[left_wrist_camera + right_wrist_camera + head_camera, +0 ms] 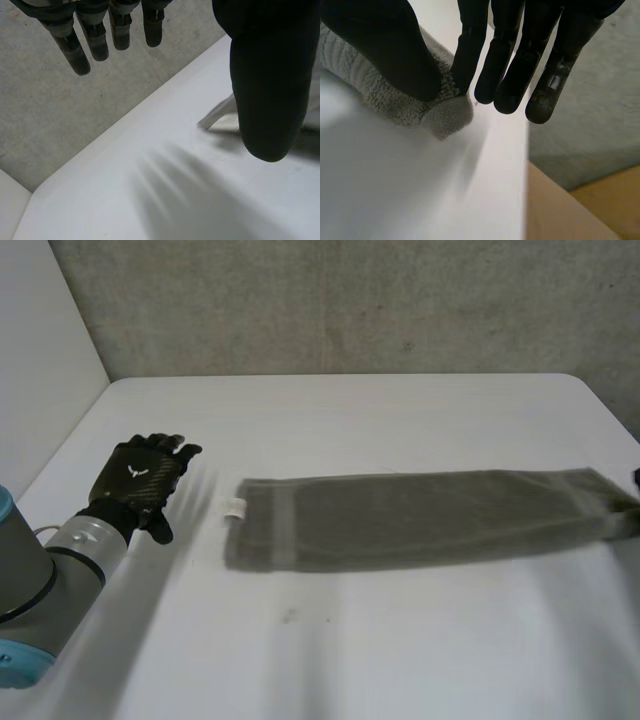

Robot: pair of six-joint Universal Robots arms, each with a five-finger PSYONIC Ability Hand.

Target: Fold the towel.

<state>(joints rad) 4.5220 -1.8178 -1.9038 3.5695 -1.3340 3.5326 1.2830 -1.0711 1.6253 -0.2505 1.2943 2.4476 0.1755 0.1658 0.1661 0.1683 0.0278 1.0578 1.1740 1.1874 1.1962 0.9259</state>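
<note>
On the white table (350,640), before a grey concrete wall, a long grey-green terry towel (430,518) lies in a narrow strip. The right hand (385,50) pinches the towel's right end between thumb and finger. The left hand (140,480) hovers spread and empty beside the other end. The crosswise fold seems to be starting, and the left hand likely needs a grip next.

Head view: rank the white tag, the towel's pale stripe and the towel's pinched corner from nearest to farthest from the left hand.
1. white tag: at the towel end facing the left hand.
2. pale stripe: just past the tag, across that same end.
3. pinched corner: at the opposite end, held by the right hand.
</note>
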